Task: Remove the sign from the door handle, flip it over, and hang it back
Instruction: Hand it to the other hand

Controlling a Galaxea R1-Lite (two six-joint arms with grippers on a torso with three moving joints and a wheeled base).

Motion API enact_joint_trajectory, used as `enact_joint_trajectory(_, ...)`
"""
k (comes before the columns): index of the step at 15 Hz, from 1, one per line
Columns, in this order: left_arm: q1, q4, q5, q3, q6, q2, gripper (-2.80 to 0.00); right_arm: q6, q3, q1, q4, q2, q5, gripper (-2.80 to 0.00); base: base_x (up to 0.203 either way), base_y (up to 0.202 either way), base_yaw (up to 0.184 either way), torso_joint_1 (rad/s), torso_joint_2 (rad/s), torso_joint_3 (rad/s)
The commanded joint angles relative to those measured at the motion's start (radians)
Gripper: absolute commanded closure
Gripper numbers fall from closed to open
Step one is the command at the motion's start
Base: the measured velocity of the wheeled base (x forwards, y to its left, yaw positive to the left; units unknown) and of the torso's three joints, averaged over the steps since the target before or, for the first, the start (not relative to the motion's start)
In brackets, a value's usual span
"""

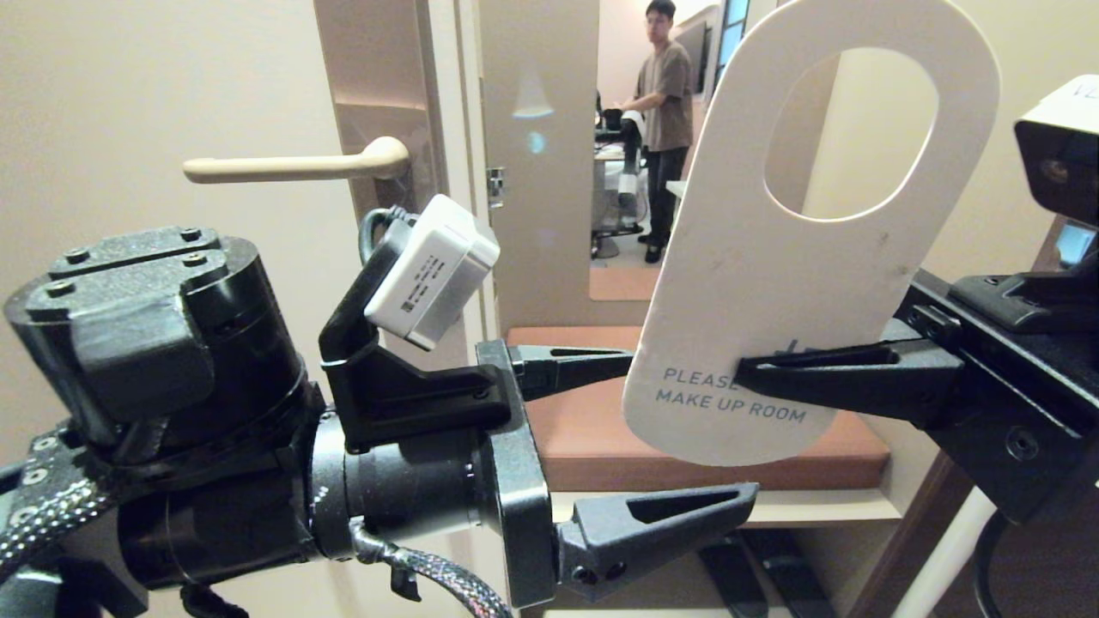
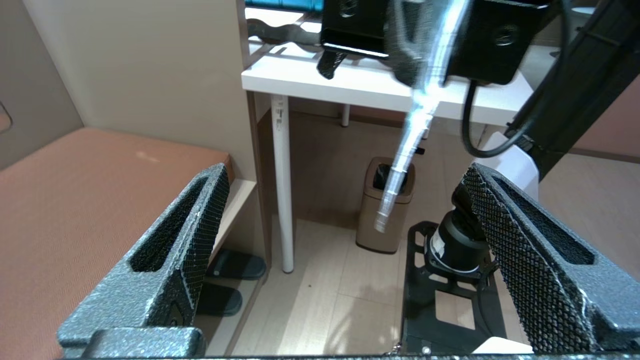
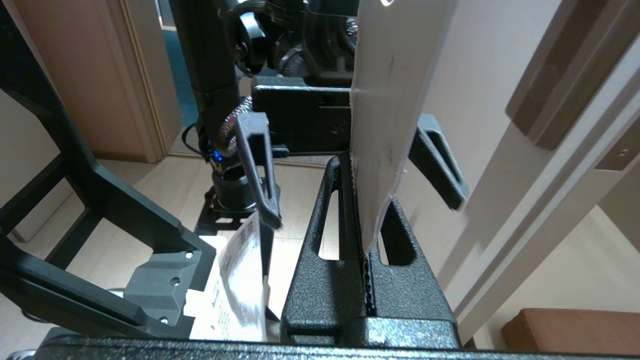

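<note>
left tool (image 1: 687,438) nearest the head camera, jaws spread wide, nothing between them; its upper finger tip is hidden behind the sign (image 1: 773,257). right tool (image 1: 755,373) is clamped on the sign's right edge, partly covering the print; only "please make up room" on the white face reads. the sign stands upright, tilted, its oval hole uppermost, well clear of the door handle (image 1: 296,166). the sign's top is cut off in the head view. in the left wrist view the sign (image 2: 410,145) appears edge-on and blurred. in the right wrist view the right tool's fingers (image 3: 325,260) pinch the sign (image 3: 390,110). a person (image 1: 663,103) stands beyond the doorway, legs partly hidden.
</note>
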Motion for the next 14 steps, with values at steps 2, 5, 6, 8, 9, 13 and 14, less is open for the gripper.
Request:
enact_joint_trajectory(2,-0.013,-0.008,-0.002,-0.002,-0.003,0.019,-2.80,0.000,0.005,0.004,-0.003,0.002,0.006,0.00,0.000,0.000,0.000,0.000,0.00,0.000)
enact_joint_trajectory(5,-0.023,-0.008,-0.002,-0.001,-0.005,0.022,-2.80,0.001,0.005,0.013,-0.003,0.002,0.007,0.00,0.000,0.000,0.000,0.000,0.00,0.000)
enact_joint_trajectory(6,-0.025,-0.008,-0.002,-0.002,-0.004,0.023,-2.80,0.000,0.006,0.014,-0.003,0.002,0.007,0.00,0.000,0.000,0.000,0.000,0.00,0.000)
enact_joint_trajectory(8,-0.030,-0.011,-0.002,-0.002,-0.004,0.032,-2.80,0.000,0.006,0.026,-0.003,0.003,0.006,0.00,0.000,0.000,0.000,0.000,0.00,0.000)
enact_joint_trajectory(9,-0.034,-0.011,-0.002,-0.002,-0.003,0.032,-2.80,0.000,0.008,0.031,-0.003,0.002,0.006,0.00,0.000,0.000,0.000,0.000,0.00,0.000)
enact_joint_trajectory(13,-0.064,-0.012,-0.002,-0.003,-0.003,0.035,-2.80,0.000,0.018,0.037,-0.003,-0.005,0.006,0.00,0.000,0.000,0.000,0.000,0.00,0.000)
enact_joint_trajectory(14,-0.066,-0.012,-0.002,-0.004,-0.003,0.035,-2.80,0.000,0.022,0.040,-0.003,-0.005,0.006,0.00,0.000,0.000,0.000,0.000,0.00,0.000)
